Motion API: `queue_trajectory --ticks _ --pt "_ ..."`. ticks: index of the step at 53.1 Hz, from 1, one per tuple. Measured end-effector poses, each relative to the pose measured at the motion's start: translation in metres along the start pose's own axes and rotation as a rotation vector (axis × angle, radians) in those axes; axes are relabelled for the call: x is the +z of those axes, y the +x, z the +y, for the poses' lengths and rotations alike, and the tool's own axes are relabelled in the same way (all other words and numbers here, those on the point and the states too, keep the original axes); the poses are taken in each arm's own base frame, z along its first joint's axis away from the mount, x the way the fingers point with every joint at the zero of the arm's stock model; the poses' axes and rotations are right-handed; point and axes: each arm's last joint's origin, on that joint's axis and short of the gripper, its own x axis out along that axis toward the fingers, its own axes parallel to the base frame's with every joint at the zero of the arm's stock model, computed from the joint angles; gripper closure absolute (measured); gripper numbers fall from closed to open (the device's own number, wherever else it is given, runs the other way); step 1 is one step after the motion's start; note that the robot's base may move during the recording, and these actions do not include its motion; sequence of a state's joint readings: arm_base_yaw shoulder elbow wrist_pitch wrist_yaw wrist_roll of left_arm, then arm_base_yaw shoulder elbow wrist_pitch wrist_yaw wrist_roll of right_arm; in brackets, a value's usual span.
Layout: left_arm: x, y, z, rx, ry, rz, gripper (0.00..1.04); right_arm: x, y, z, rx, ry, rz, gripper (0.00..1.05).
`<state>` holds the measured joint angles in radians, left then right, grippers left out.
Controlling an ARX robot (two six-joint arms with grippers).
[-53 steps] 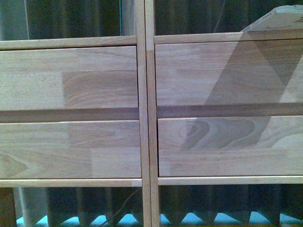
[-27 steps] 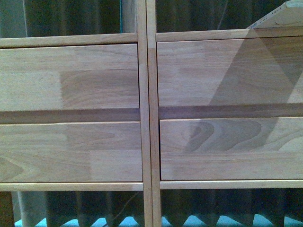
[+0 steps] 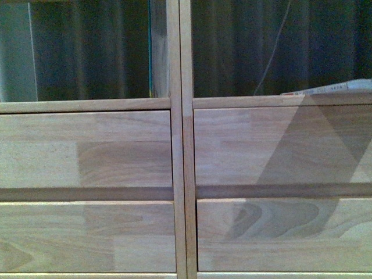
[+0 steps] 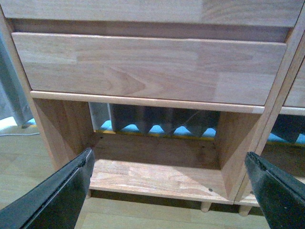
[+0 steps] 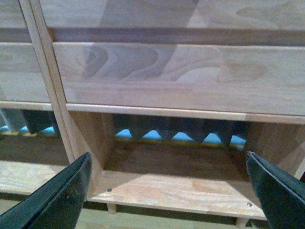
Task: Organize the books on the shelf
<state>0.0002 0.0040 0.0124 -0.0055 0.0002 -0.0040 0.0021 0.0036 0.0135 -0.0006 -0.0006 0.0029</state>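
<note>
Left gripper [image 4: 169, 155] and right gripper [image 5: 167, 155] are hanging open, empty, before the shelf [image 3: 177, 145]; the book [image 3: 328, 89] is lying above, likely risking a blind collision.

Obs: shelf [image 3: 125, 148] light wood, matt, grain and joined staves visible. Fingers [image 4: 62, 195] of left pincer [image 4: 169, 157] black, smooth, faint sheen. Curtain [image 3: 232, 46] dark pleated cloth.

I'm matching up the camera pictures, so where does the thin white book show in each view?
Front view: white book at the right edge, above the upper right drawer.
Left wrist view: not in it.
Right wrist view: not in it.
Shared landmark: the double upright.
</note>
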Motion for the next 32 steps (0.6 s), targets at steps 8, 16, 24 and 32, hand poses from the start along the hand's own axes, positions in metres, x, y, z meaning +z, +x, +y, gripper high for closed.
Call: queue_trajectory --ticks 8,16,24,32 --pt "0.0000 0.0000 0.0000 0.000 0.000 0.000 0.07 0.0000 0.0000 0.0000 0.000 0.000 0.000 0.07" --pt "0.0000 0.0000 0.0000 0.000 0.000 0.000 0.07 0.0000 0.0000 0.0000 0.000 0.000 0.000 0.07" --pt "0.0000 0.0000 0.0000 0.001 0.000 0.000 0.07 0.0000 0.0000 0.0000 0.000 0.000 0.000 0.07" --pt "0.0000 0.0000 0.0000 0.000 0.000 0.000 0.07 0.0000 0.0000 0.0000 0.000 0.000 0.000 0.07"
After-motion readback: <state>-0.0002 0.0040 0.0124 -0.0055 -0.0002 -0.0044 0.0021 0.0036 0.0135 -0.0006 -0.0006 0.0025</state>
